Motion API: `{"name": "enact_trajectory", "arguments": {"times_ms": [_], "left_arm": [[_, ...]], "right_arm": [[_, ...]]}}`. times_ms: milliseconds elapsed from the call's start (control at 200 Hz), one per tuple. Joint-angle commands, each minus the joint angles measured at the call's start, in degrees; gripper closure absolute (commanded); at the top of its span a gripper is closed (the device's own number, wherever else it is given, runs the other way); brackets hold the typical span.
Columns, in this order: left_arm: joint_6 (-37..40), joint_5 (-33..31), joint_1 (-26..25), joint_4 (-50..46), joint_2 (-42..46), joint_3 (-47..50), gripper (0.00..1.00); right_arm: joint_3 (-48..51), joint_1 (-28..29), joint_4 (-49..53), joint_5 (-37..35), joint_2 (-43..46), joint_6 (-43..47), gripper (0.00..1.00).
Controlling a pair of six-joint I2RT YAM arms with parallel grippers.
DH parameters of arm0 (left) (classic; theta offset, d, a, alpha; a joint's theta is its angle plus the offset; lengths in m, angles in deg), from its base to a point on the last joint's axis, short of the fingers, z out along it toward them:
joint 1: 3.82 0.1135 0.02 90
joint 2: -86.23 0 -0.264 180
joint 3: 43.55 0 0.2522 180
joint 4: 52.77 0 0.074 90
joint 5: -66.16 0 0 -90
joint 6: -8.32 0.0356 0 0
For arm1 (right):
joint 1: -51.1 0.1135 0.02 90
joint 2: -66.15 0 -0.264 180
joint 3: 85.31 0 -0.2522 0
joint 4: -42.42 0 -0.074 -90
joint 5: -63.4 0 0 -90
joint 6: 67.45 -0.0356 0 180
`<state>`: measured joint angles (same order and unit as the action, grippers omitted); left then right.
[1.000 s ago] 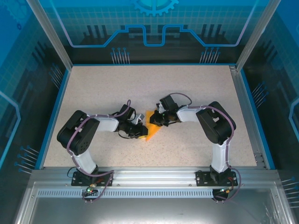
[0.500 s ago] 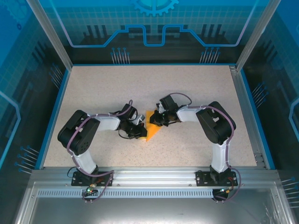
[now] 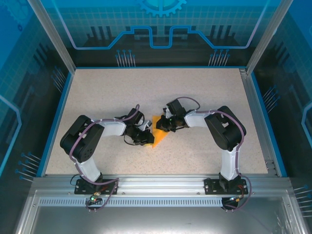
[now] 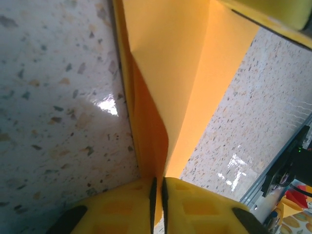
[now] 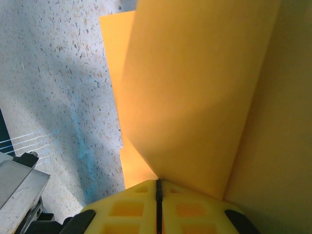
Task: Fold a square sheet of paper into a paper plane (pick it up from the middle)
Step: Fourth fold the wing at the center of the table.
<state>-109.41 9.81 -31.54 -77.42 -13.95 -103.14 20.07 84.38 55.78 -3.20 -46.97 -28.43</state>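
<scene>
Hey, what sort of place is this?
Likely a robotics lab cell: left arm and right arm bolted to a metal rail, speckled table walled by blue panels, orange paper between the arms.

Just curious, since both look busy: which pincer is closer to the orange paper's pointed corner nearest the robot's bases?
Left. The left pincer pinches the orange paper close beside that corner; the right pincer pinches it nearer its middle.

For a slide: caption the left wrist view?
Left pincer shut on folded orange paper over speckled table.
</scene>
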Motion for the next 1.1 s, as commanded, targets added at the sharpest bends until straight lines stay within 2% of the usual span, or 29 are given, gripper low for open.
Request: {"name": "enact_trajectory", "arguments": {"times_ms": [0,125,225,310,435,610,785,855,965,1095], "left_arm": [[2.17,-2.18,-0.80,-7.15,-0.46,-0.21,0.89],[2.73,-2.27,-0.96,-7.60,-0.62,-0.39,0.94],[3.61,-1.89,-1.15,-8.44,-1.10,-1.11,0.94],[4.36,-1.69,-1.46,-9.49,-0.80,-1.47,0.87],[5.53,-1.33,-1.56,-10.98,-0.07,-1.97,0.85],[6.10,-1.13,-1.57,-11.08,-0.59,-2.39,0.95],[7.13,-0.65,-1.71,-12.60,-1.61,-2.96,0.97],[7.51,-0.60,-1.68,-13.48,-0.95,-2.66,0.89],[5.17,-0.86,-1.71,-11.76,3.00,-0.47,0.82],[-0.17,-2.50,-1.56,-8.07,10.05,3.19,0.78]], "right_arm": [[0.21,-0.33,5.30,-3.19,-2.97,0.81,0.91],[0.35,-0.23,5.25,-3.28,-2.98,0.82,0.91],[0.45,-0.27,5.45,-3.27,-2.98,0.83,0.90],[0.44,-0.30,5.50,-3.37,-2.92,0.93,0.90],[0.39,-0.26,5.59,-3.37,-2.87,0.95,0.90],[0.18,-0.25,5.92,-3.45,-2.89,0.99,0.90],[0.21,-0.24,6.19,-3.82,-3.25,1.04,0.90],[0.09,-0.27,6.55,-4.21,-3.59,1.07,0.90],[0.33,-0.23,6.37,-4.19,-4.16,1.06,0.90],[0.67,-0.24,6.35,-4.31,-4.17,1.32,0.90]]}}
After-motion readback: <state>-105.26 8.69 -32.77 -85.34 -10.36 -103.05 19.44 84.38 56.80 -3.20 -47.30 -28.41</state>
